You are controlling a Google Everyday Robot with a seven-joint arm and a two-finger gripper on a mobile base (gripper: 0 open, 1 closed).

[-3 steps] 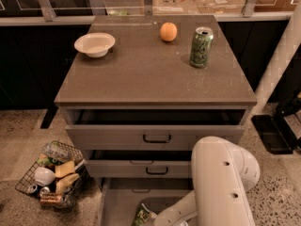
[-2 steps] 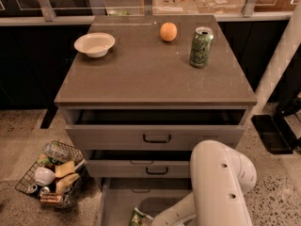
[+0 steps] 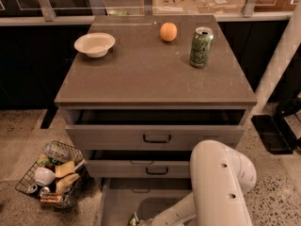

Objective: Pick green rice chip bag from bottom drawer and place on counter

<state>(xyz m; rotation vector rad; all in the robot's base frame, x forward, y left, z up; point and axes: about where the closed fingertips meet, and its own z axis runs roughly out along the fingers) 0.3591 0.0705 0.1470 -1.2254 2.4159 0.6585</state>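
Showing, at far left on the speckled floor [image 3: 19, 140], a black wire basket [image 3: 28, 185] heaped with mixed clutter. Resting on the flat grey-brown stone-like counter [image 3: 141, 74], left to right: a shallow white bowl [image 3: 94, 44] near the back left corner, a round orange fruit [image 3: 168, 31] at back centre, and an upright green drink can [image 3: 201, 47] to its right, apart from it. Below, three grey drawers pulled out stepwise: the top drawer [image 3: 113, 136] and the middle drawer [image 3: 117, 168], each with a black handle, then the deepest bottom drawer [image 3: 117, 201], a plain grey tray. Lying inside the bottom drawer at the lower frame edge, only a sliver in view, the crinkly light-green rice chip bag [image 3: 134, 219]. Just beside it on the right, the gripper [image 3: 145, 221], at the end of the bulky white robot arm [image 3: 218, 187] reaching down into that drawer, largely cut off by the frame edge; open or closed state impossible to tell
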